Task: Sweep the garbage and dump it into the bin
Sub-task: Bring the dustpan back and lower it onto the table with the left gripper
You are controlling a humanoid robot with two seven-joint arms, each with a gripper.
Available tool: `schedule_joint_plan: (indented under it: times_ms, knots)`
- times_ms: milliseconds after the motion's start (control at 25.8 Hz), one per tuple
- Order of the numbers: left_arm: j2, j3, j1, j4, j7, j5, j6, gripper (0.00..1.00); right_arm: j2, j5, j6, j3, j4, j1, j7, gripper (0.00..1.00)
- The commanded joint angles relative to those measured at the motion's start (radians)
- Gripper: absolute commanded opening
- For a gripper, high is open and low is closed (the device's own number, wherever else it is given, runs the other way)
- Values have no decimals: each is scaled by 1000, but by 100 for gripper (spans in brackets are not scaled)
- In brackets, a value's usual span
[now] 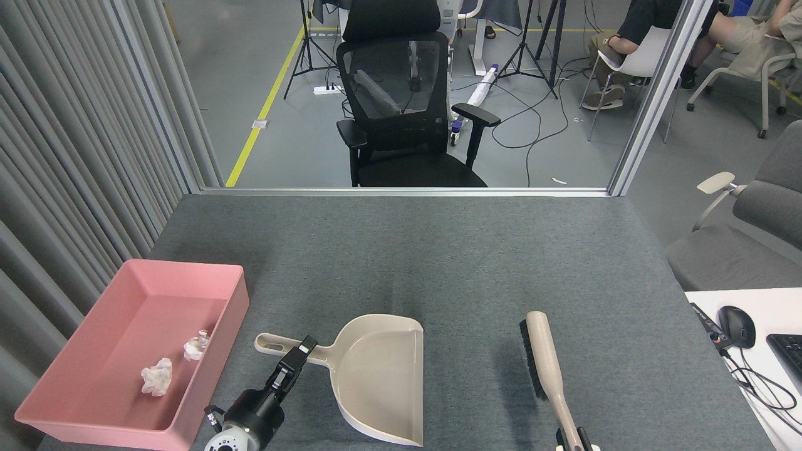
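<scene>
Two white paper wads of garbage [157, 379] [197, 346] lie inside the pink bin [69, 382] at the table's front left. My left gripper [302, 352] is shut on the handle of the beige dustpan [379, 376], which sits low over the grey table, right of the bin and empty. At the bottom edge my right gripper [574, 441] is shut on the handle of a beige brush [544, 364] with black bristles, which points away from me to the right of the dustpan.
The grey table [438, 250] ends at a metal-trimmed far edge, with a black office chair [401, 106] behind it. Grey slatted panels [81, 138] stand on the left. A white desk with a mouse [736, 326] adjoins at the right.
</scene>
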Motion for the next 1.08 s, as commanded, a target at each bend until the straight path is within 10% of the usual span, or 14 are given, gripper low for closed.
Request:
schedule_joint_plan:
  times_ms: [0,310,658,735,813,890,1045]
  knots:
    - [-5,1,-15,30,6,-1,-2,8,0,0,-1,1,-2,0,0,29]
    - [-3,1,-47,50,12,-1,1,14,-3,2,-19,4,1,1,4,29]
    - [11,7,-43,50,40,-98,37,94,-12,3,-21,1,6,15,6,39]
    - [12,5,-37,44,67,-98,52,98,-12,3,-21,-1,5,15,6,40]
    - [14,5,-23,29,72,-98,57,98,-8,3,-18,-5,6,16,7,57]
    - [28,5,-8,4,72,-96,58,98,-2,2,-15,-12,5,16,6,97]
    - [57,5,28,-48,63,-95,58,98,0,0,-19,-25,-2,16,3,98]
